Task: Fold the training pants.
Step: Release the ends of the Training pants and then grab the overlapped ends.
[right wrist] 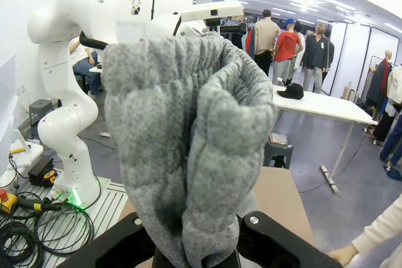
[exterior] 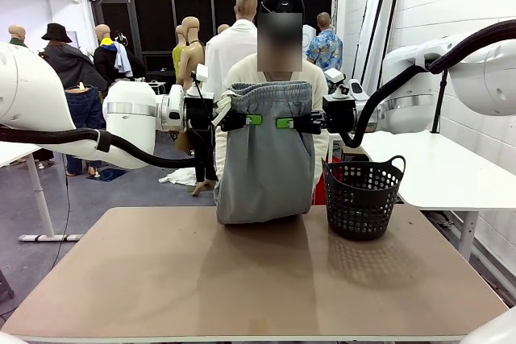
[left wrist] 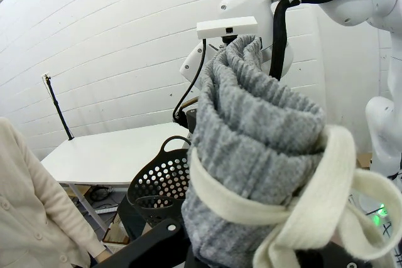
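The training pants [exterior: 266, 168] are light grey and hang doubled over above the brown table [exterior: 242, 279], their lower fold resting on its far part. My left gripper [exterior: 251, 120] and right gripper [exterior: 285, 122] are both shut on the gathered waistband, close together. In the left wrist view the waistband [left wrist: 257, 130] and its white drawstring [left wrist: 326, 186] bunch up out of my left gripper [left wrist: 242, 254]. In the right wrist view the grey cloth [right wrist: 182, 123] is pinched in my right gripper [right wrist: 198, 250].
A black perforated basket [exterior: 363, 196] stands on the table's far right, next to the pants, and appears again [left wrist: 157, 180] from the left wrist. A person in a cream cardigan [exterior: 318, 78] stands right behind the pants, one hand [right wrist: 342, 254] low by the table. White tables stand to either side.
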Controlling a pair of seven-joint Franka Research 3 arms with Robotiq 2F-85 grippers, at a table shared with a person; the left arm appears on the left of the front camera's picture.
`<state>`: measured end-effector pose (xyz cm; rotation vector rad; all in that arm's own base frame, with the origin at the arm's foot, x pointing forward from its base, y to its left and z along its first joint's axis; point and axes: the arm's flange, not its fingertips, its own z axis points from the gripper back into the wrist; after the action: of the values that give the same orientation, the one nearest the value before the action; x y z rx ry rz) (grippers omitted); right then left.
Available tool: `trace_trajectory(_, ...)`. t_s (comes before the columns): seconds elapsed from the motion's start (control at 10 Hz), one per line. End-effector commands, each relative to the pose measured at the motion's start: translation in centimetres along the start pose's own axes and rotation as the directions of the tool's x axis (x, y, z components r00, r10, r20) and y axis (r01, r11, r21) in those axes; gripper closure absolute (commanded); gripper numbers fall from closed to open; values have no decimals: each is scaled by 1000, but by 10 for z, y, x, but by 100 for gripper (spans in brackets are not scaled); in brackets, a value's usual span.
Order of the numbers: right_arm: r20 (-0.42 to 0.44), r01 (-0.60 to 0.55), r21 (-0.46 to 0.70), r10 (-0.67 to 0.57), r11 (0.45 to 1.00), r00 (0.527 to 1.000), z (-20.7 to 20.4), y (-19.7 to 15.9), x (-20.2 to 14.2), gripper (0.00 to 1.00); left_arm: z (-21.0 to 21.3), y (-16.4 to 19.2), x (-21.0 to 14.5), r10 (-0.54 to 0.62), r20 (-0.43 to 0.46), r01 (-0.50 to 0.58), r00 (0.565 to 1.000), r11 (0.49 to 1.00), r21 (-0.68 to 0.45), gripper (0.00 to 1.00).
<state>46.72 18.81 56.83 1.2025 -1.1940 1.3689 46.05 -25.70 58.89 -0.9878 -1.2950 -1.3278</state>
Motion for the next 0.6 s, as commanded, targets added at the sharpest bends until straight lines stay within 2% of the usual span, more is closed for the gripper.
trace_trajectory(0.0,2,-2,2,2,1000,1000,-1,1,1,100,1,0,3,-6,6,6,1000,1000,3,100)
trace_trajectory(0.5,2,-2,2,2,1000,1000,-1,1,1,100,1,0,3,-6,6,6,1000,1000,3,100)
